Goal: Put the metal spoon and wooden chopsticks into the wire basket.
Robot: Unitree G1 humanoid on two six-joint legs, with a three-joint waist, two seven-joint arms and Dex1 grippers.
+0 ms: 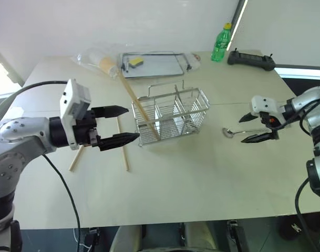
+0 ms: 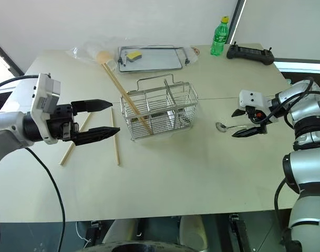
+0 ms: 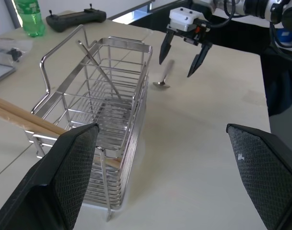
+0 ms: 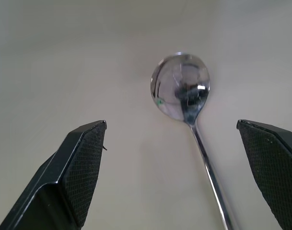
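Small shiny silver metal spoon [image 4: 184,96] lies flat on the pale table [image 1: 202,178], bowl toward the rectangular chrome wire basket [image 1: 173,115], handle running back under my right gripper [image 1: 257,127]. That gripper hangs just above the handle, tilted down, black fingers spread wide with nothing between them; in its wrist view the spoon bowl sits between the two fingertips, a little off toward one side. I judge the step in hand to be the reach for the spoon, grasp not yet made. Next move, as I read it: lower until the fingers straddle the thin handle, shift slightly to centre it, then close; a flat, slick handle on a hard top could skid or pivot, so I'd want the tips right down on the table. One pair of long light-tan wooden chopsticks [image 1: 138,105] already leans in the basket's end compartment, on the side nearer my left gripper [image 1: 122,124], tops slanting out over the rim. Two more chopsticks [image 1: 122,149] lie loose on the table just below and behind that left gripper, which hovers wide open and empty beside the basket.
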